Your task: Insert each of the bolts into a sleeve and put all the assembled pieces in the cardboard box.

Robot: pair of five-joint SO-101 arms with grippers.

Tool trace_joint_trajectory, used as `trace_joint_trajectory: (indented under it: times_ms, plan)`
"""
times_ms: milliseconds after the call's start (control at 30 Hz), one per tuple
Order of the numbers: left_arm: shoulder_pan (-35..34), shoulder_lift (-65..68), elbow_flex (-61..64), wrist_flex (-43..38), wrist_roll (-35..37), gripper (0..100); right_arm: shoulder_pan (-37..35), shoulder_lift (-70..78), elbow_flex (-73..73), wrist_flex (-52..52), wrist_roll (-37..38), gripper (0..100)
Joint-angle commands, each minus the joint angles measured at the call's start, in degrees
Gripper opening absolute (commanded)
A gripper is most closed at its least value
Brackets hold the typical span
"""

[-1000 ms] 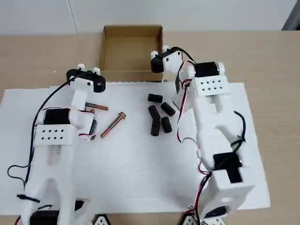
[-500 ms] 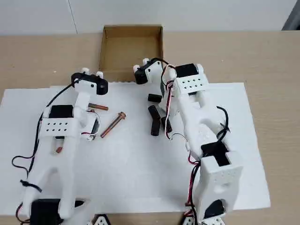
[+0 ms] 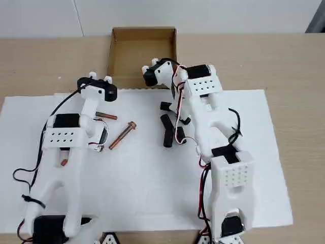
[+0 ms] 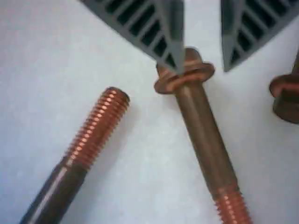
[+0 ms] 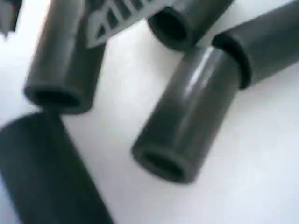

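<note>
**High view.** The cardboard box stands at twelve o'clock beyond the white sheet, and no assembled piece can be seen in it. The bolts lie at ten o'clock from the sheet's middle, beside the left arm. The sleeves cluster at one o'clock under the right arm.

**Left wrist view.** The left gripper is narrowly parted. Its jaws straddle the flanged head of one bolt, and one tip touches the flange. Closing off-centre on that sloped flange could pivot the bolt or squeeze it out.

**Right wrist view.** The right gripper is spread around one sleeve, with other sleeves just beside it. A finger catching a neighbouring sleeve could roll it away or pinch two together.
</note>
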Motion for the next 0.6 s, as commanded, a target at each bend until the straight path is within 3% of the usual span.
trace_joint_trajectory:
  times_ms: [0,567]
  plan:
    - [0.18,-0.18,-1.98,-0.79,-0.09,6,-0.66,1.45,-4.4,2.24,0.44,9.5]
    - [0.35,-0.18,-1.98,-0.88,0.0,6,-0.75,2.59,-4.66,5.23,0.44,9.5]
